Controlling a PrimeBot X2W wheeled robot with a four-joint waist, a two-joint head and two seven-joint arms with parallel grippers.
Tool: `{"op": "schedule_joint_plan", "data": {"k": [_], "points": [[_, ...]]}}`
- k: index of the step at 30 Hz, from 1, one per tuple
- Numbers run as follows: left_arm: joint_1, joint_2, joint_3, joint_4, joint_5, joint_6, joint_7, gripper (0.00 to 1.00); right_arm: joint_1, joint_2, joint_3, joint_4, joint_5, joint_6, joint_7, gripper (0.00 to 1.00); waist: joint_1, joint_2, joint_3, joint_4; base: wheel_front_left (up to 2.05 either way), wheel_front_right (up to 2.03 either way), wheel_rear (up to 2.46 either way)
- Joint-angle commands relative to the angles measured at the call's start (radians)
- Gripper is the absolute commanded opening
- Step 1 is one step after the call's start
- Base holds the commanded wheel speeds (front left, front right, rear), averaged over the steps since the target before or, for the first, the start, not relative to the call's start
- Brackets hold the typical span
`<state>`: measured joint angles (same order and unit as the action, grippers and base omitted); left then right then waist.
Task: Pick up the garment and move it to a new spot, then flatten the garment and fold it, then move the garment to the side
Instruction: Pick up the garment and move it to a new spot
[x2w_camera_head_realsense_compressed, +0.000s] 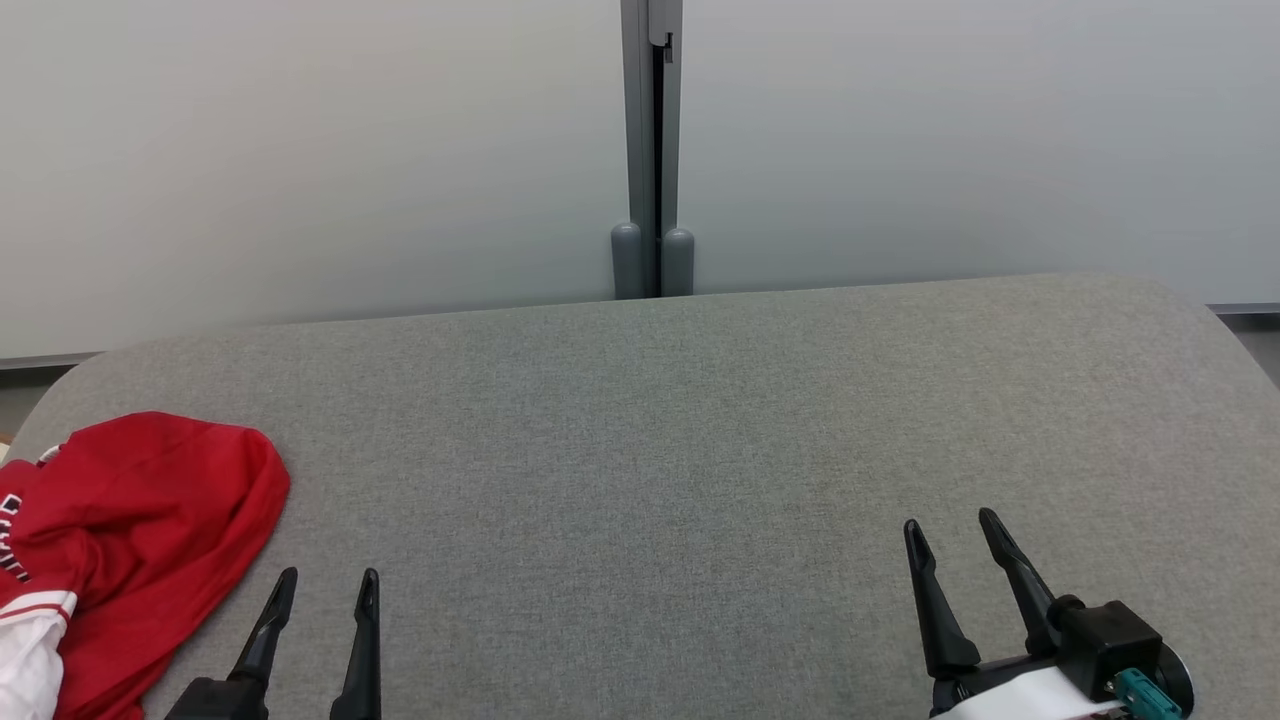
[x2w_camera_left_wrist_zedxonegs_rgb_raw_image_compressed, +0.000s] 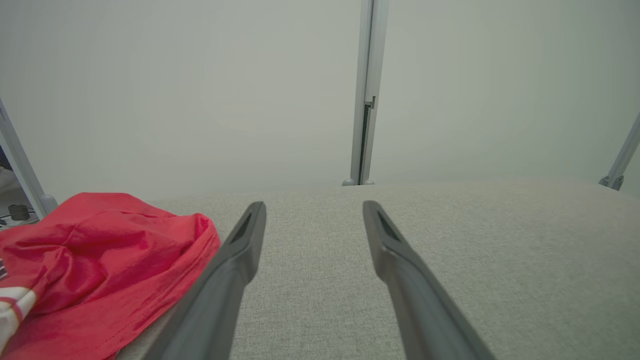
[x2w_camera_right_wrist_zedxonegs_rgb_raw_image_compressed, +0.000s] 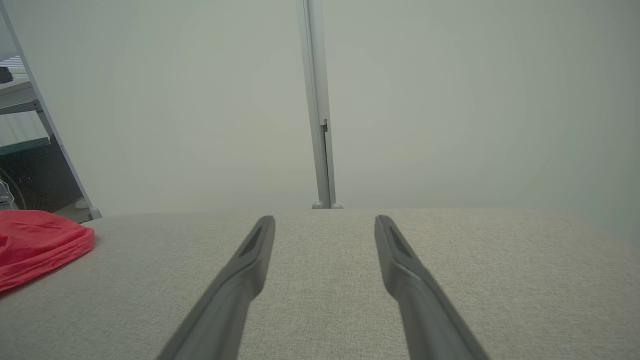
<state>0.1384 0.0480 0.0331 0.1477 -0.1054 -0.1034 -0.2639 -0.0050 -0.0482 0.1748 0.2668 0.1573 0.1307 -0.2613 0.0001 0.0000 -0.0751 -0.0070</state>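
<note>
Presently, four entries from my station.

1. The garment (x2w_camera_head_realsense_compressed: 130, 560): a crumpled red heap with a white sleeve and a red-and-white striped cuff. It lies at the near left corner of the grey table (x2w_camera_head_realsense_compressed: 650, 450) and runs off the left edge of the head view. I cannot make out the dark marks at that edge.
2. Left gripper (x2w_camera_head_realsense_compressed: 330, 575): jaws spread wide with nothing between them. It sits just beside the heap on its right and, as far as I can tell, is not touching it.
3. Right gripper (x2w_camera_head_realsense_compressed: 950, 520): jaws likewise released and empty. It is over bare cloth at the near right, well apart from the shirt.
4. Step in hand: I judge this to be the pick-up, not yet begun, since the shirt is unflattened and unfolded.

For the next move, I would swing the left arm leftward over the heap and lower its fingers around a raised fold. It should clench on cloth alone, then carry the shirt toward the open middle of the table.
</note>
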Motion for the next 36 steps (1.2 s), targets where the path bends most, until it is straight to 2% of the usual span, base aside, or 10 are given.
{"op": "schedule_joint_plan", "data": {"k": [1,6,11,30,36], "points": [[0.006,0.005,0.004,0.001,0.004,-0.001,-0.001,1.00,0.003,-0.004,0.001,-0.001,0.002,0.000,-0.006,1.00,-0.0001,0.0000,0.000,0.000,0.00,0.00,0.00],[0.001,0.004,0.002,0.007,0.007,-0.004,-0.001,1.00,0.008,-0.004,-0.009,-0.002,0.015,0.000,-0.006,1.00,-0.0001,0.0000,0.000,0.014,0.00,0.00,0.00],[-0.005,0.005,0.002,0.010,0.010,0.001,-0.001,1.00,0.010,-0.003,-0.001,0.000,0.027,0.000,-0.006,1.00,-0.0001,0.0000,-0.004,0.064,0.00,0.00,0.00],[0.016,0.004,0.066,-0.002,0.038,-0.016,0.000,1.00,0.028,-0.003,0.024,0.001,0.081,0.000,-0.004,1.00,-0.0001,0.0000,-0.008,0.385,0.00,0.00,0.00],[0.029,0.004,0.079,-0.014,0.044,-0.016,0.000,1.00,0.025,-0.003,0.029,0.005,0.087,0.000,-0.004,1.00,-0.0001,0.0000,-0.004,0.453,0.00,0.00,0.00]]}}
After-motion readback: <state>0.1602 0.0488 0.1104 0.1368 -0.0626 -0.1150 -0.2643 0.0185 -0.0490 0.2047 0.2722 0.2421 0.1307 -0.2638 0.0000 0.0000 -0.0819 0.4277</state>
